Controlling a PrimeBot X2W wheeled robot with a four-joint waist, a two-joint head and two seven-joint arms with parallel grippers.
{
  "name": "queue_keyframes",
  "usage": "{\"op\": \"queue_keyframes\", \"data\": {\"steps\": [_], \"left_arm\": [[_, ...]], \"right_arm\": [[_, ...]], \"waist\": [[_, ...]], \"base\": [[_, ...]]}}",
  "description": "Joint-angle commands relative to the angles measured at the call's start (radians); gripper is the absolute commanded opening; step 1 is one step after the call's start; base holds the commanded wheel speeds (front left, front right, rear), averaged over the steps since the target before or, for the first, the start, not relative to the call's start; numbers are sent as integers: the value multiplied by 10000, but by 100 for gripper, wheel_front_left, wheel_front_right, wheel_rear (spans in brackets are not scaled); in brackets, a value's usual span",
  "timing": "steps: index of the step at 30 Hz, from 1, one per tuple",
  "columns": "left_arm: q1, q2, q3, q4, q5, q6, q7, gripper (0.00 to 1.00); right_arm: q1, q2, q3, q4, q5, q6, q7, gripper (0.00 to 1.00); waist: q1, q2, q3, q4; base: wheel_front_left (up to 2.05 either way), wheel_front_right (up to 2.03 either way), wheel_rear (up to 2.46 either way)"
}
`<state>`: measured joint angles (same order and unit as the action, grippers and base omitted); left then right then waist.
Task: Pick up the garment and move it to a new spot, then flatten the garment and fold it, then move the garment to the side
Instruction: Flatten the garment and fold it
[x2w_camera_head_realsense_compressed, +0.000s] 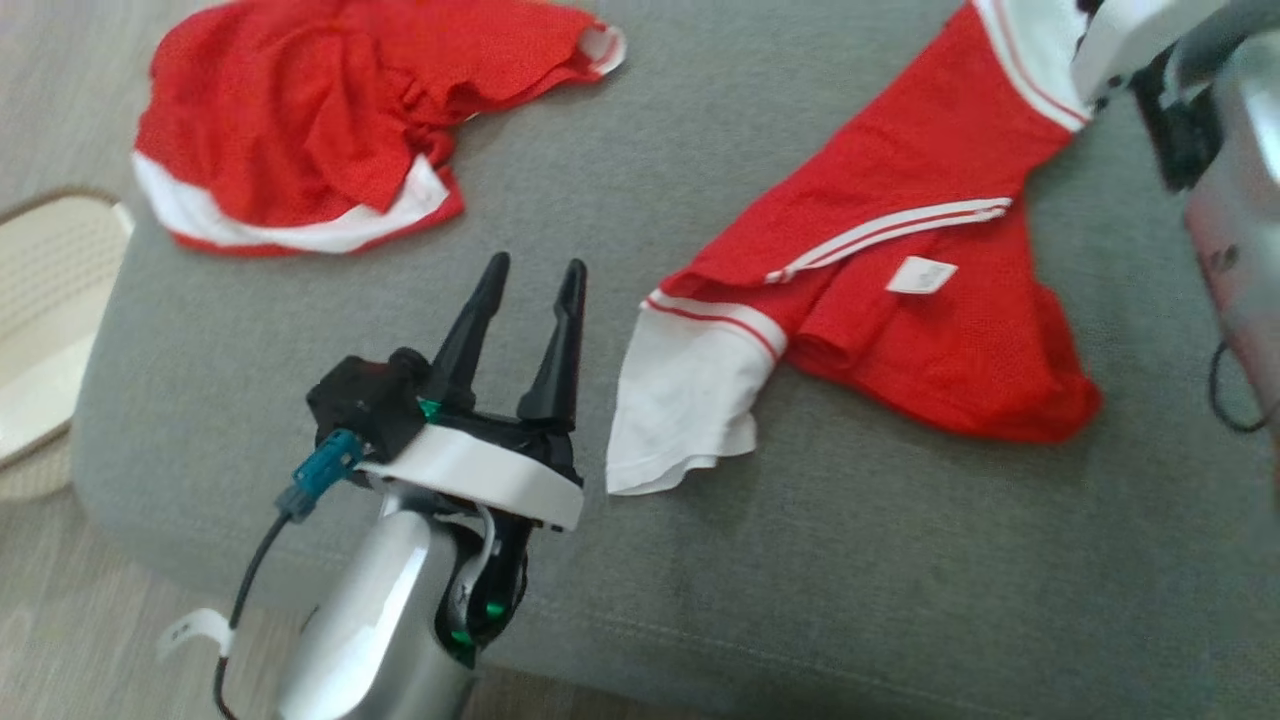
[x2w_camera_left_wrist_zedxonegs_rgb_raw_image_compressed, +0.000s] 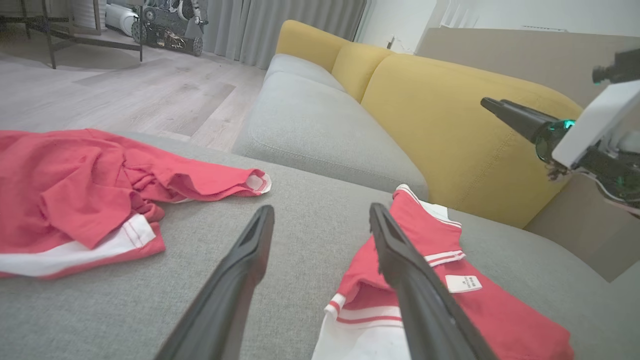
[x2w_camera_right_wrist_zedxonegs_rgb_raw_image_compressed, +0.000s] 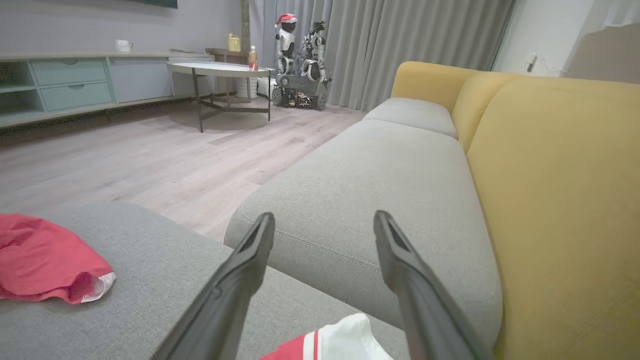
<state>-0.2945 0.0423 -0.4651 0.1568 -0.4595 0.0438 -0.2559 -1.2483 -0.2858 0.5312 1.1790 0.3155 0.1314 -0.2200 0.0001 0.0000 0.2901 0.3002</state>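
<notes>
The garment (x2w_camera_head_realsense_compressed: 900, 300) is lying on the right half of the grey cushion (x2w_camera_head_realsense_compressed: 900, 560). It is stretching from the far right edge down toward the middle. It is red with white stripes, partly folded over itself, and a small white label (x2w_camera_head_realsense_compressed: 921, 274) is showing on top. Its white end is pointing to the front edge.

The left gripper (x2w_camera_head_realsense_compressed: 536, 266) is hovering just beside this white end, on its left side. Its claw is released, with both fingers apart and nothing between them.

The right gripper (x2w_camera_right_wrist_zedxonegs_rgb_raw_image_compressed: 324, 220) is hanging over the far right end of the garment. Its claw is also released and gripping nothing.

A second garment (x2w_camera_head_realsense_compressed: 300, 130), red and crumpled, is lying at the far left corner, well apart from the first. A pale basket (x2w_camera_head_realsense_compressed: 50, 290) is standing beside the cushion's left edge.
</notes>
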Motion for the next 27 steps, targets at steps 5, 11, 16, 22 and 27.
{"op": "queue_keyframes", "data": {"steps": [5,11,16,22,27], "left_arm": [[-203,80,754,-206,274,-130,-59,100],[44,80,1082,-71,482,-273,-59,100],[261,80,1236,19,577,-313,-59,100],[617,79,1401,83,666,-368,-59,100],[786,79,1407,128,726,-398,-59,100]], "right_arm": [[1222,362,-376,-1030,686,-7,-398,100],[3712,192,-1597,-3646,588,-7,-414,100],[5977,531,-2809,-5437,-96,-7,-415,100],[8315,1405,-3864,-7173,-1171,-7,-416,100],[9261,1817,-4215,-7795,-1767,-7,-416,100]], "waist": [[-1,0,-778,-946],[-1,0,-1358,-1717],[-1,0,-1625,-2092],[-1,0,-1716,-2415],[-1,0,-1701,-2522]], "base": [[0,0,0],[0,0,0],[0,0,0],[0,0,0],[0,0,0]]}}
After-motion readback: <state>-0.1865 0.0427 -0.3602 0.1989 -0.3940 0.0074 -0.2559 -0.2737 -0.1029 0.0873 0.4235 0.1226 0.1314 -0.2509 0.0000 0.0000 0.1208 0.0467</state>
